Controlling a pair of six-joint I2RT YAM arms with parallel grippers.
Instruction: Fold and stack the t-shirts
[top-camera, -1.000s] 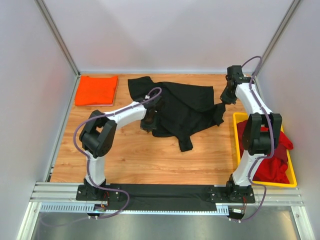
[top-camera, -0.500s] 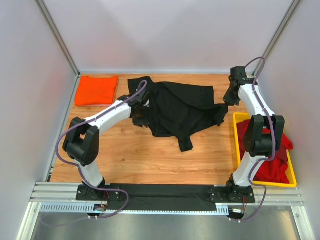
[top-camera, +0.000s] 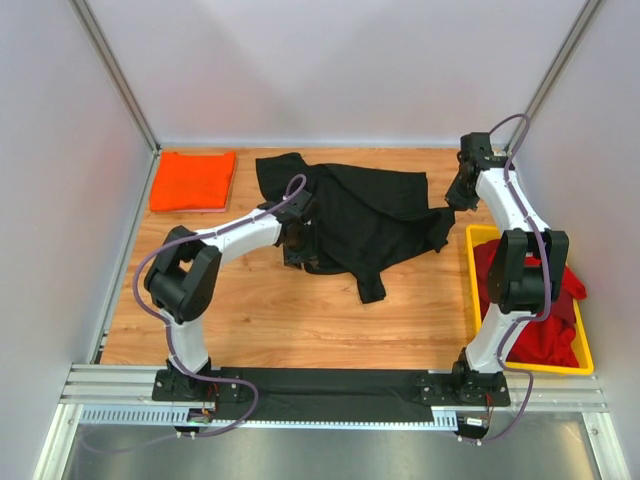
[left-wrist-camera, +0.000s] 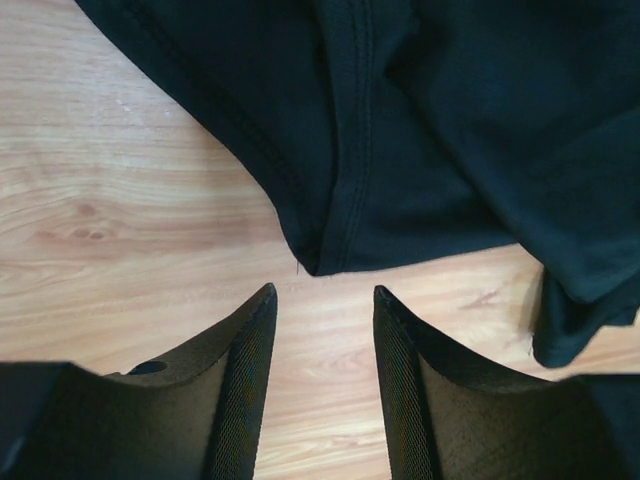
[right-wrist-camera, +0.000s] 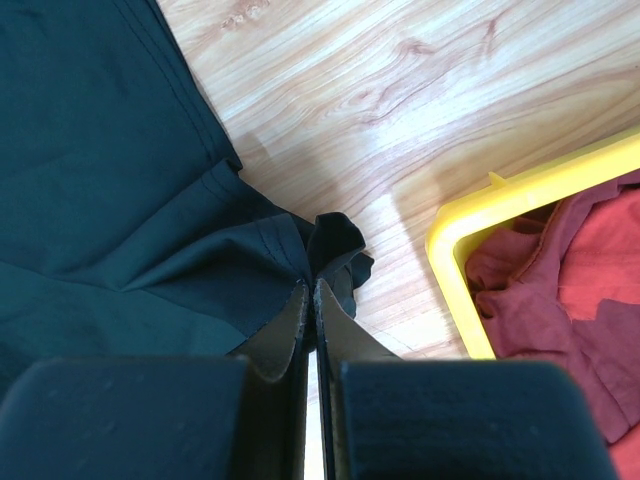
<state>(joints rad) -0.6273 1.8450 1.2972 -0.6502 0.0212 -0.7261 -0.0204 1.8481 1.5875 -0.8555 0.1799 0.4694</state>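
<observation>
Left gripper sat about half open with nothing in it, hanging over bare wood just near of a hemmed corner of the black t-shirt, not touching it. Right gripper was pinched fully closed on a bunched bit of that shirt's right edge, and the creases ran straight into the fingertips.

The shirt itself lay spread but rumpled across the far middle of the desk, one flap trailing toward the near side. The left arm reached in over its left edge.

Just right of the pinched edge was the corner of the yellow tray, with the red t-shirts heaped inside, so it was pretty tight on that side. Orange t-shirt was folded flat in the far left corner, well apart from the black one. Plenty of bare wood across the near half.
</observation>
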